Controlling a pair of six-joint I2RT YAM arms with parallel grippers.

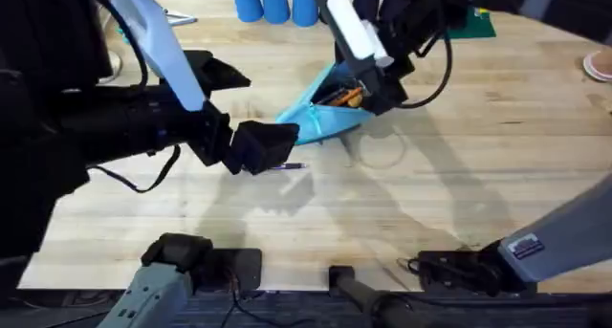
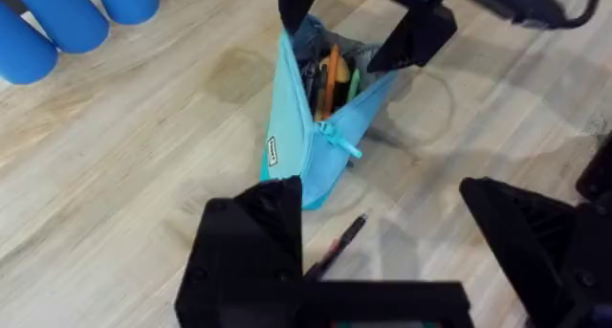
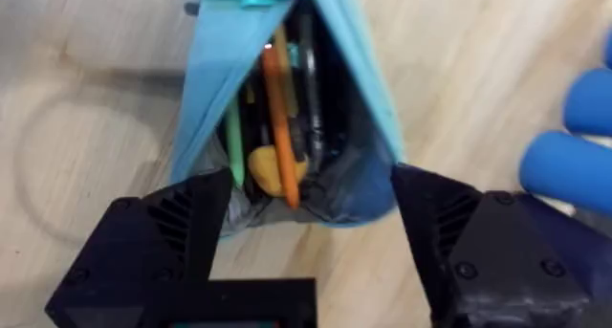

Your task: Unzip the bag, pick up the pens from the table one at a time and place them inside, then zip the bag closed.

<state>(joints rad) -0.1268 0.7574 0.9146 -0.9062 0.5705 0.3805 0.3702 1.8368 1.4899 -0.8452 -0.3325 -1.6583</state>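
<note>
The light blue bag lies unzipped on the table, its mouth spread wide. An orange pen rests inside it, also seen as the orange pen from the left wrist. A dark pen with a reddish section lies on the wood just in front of the bag's closed end, near the dark pen in the overhead view. My right gripper is open, its fingers straddling the bag's open end. My left gripper is open above the dark pen.
Blue cups stand at the table's back edge behind the bag. A green item and a pinkish object sit at the back right. Bare wood stretches to the right of and in front of the bag.
</note>
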